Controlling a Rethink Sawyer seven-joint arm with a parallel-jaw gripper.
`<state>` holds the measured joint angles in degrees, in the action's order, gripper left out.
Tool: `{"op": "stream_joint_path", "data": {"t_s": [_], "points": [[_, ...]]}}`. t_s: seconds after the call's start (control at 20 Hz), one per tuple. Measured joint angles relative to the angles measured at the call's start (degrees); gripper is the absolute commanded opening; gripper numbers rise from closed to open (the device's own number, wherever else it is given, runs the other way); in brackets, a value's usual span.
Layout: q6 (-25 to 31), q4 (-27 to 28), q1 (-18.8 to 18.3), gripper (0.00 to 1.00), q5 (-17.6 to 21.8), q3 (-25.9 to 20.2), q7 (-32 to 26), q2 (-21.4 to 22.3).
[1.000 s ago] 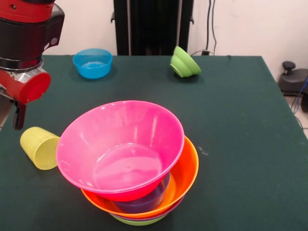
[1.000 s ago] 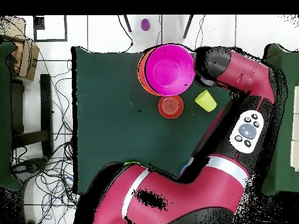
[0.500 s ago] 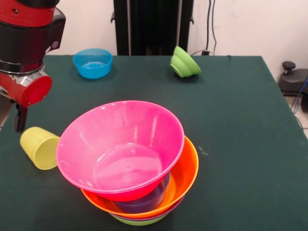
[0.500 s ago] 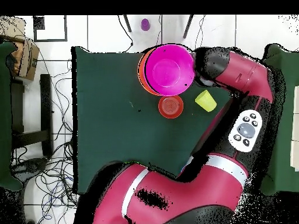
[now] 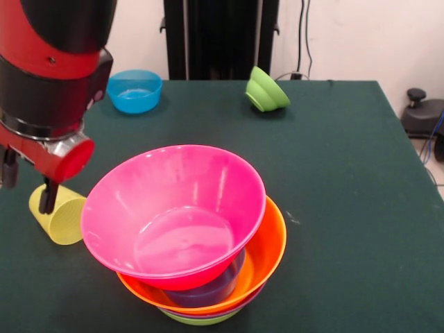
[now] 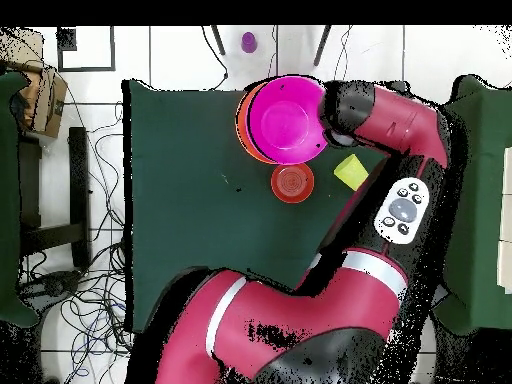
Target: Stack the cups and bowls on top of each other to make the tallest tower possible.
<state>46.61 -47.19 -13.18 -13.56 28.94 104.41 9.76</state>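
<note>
Though apart, claw [image 5: 26, 186] off to one side of cup [image 5: 57, 214]

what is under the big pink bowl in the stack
The pink bowl sits tilted in an orange bowl. Through the orange one a dark purple bowl shows, and a lime green rim peeks out lowest. Anything else nested between them is covered.

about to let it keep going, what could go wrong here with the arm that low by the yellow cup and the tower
The pink bowl sits tilted atop the tower, overhanging toward the arm; a brush from the wrist could tip it off. The yellow cup lies on its side, so contact from the gripper may roll it away. The front view shows the jaws stand open.
</note>
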Motion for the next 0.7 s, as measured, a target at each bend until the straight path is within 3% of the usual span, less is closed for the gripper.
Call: {"op": "stream_joint_path", "data": {"t_s": [0.4, 0.7], "points": [[0.2, 4.0, 1.0, 1.00, 0.0, 2.2, 0.0, -4.2], [4.2, 7.5, 2.1, 1.00, 0.0, 5.6, 0.0, -8.1]]}}
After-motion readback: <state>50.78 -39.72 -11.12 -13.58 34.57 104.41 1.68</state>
